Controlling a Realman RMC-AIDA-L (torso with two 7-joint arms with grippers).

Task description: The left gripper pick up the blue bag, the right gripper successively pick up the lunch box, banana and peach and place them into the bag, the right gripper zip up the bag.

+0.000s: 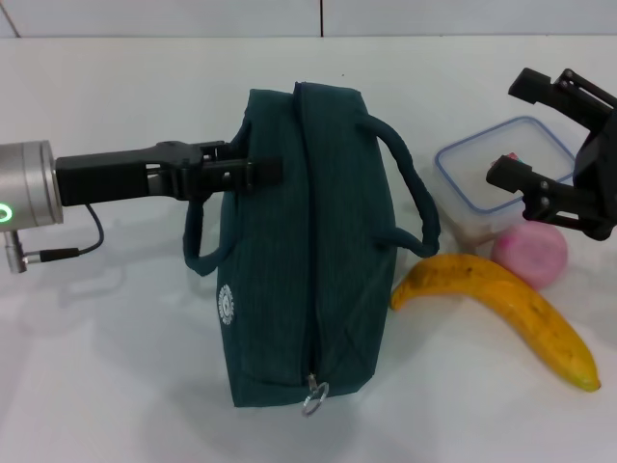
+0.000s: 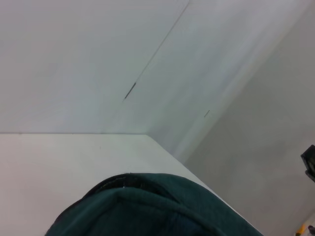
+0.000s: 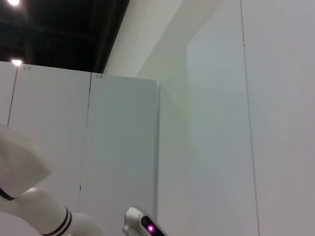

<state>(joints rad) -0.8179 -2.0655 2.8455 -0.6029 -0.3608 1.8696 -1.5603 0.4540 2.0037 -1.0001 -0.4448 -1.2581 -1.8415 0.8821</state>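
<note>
My left pincer [image 1: 253,172] reaches in from the left along the table [image 1: 116,386] and lies against the bag [image 1: 299,251] at its upper left edge, beside the near handle [image 1: 193,253]; whether its fingers have closed on fabric or merely lie over it I cannot tell from the head view, and my left wrist view shows only a fold of the bag's teal cloth and the wall. The bag stands upright in the middle of the table, zip [image 1: 308,289] shut, the ring pull [image 1: 315,396] at the near end. My right pincer [image 1: 549,145] hangs spread wide and empty above the box [image 1: 482,183], which sits just right of the bag, with the peach [image 1: 529,255] touching the box's near corner and the banana [image 1: 501,313] lying in front of both, its stalk end close to the bag's other handle [image 1: 410,198]. The trouble I foresee: the zip is shut, so nothing goes in until it is opened. If my left grip catches only a thin pinch of cloth, the bag may sag or slip out on the lift. On the right, coming down on the box could nudge the peach and set it rolling, and a smooth lid could slide between my fingers.
</note>
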